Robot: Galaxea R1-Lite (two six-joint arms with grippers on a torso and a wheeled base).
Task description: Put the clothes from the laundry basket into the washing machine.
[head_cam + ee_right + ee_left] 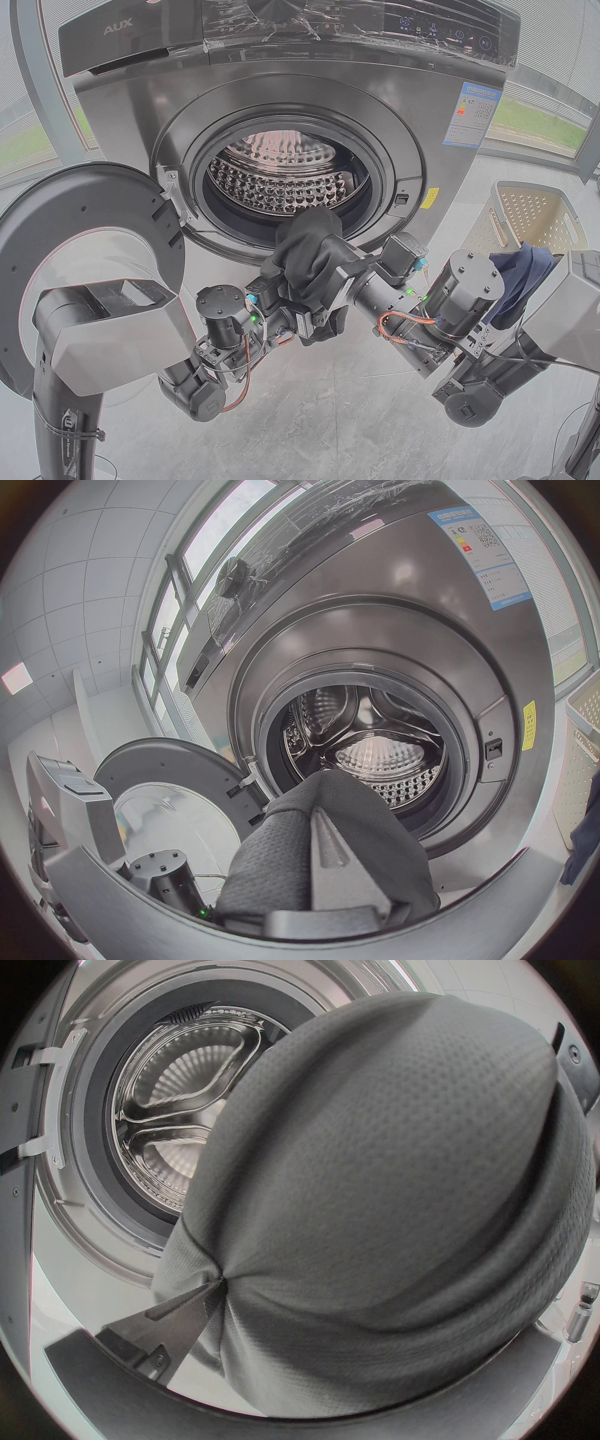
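Laundry: black mesh garment (pixel 307 250) bunched at frame centre, before open grey washing machine (pixel 400 106); left gripper (pixel 211 1286) by it, grip cannot be told; right gripper (pixel 326 839) cloth-draped, clamped on it.

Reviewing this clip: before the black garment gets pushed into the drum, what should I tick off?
1. Door swung clear of the opening: ok.
2. Drum unobstructed: ok.
3. Black garment in front of the opening: ok.
4. Left claw holding the garment firmly: cannot tell.
5. Right claw holding it firmly: ok.
6. Laundry basket emptied: not ok, blue garment in it.
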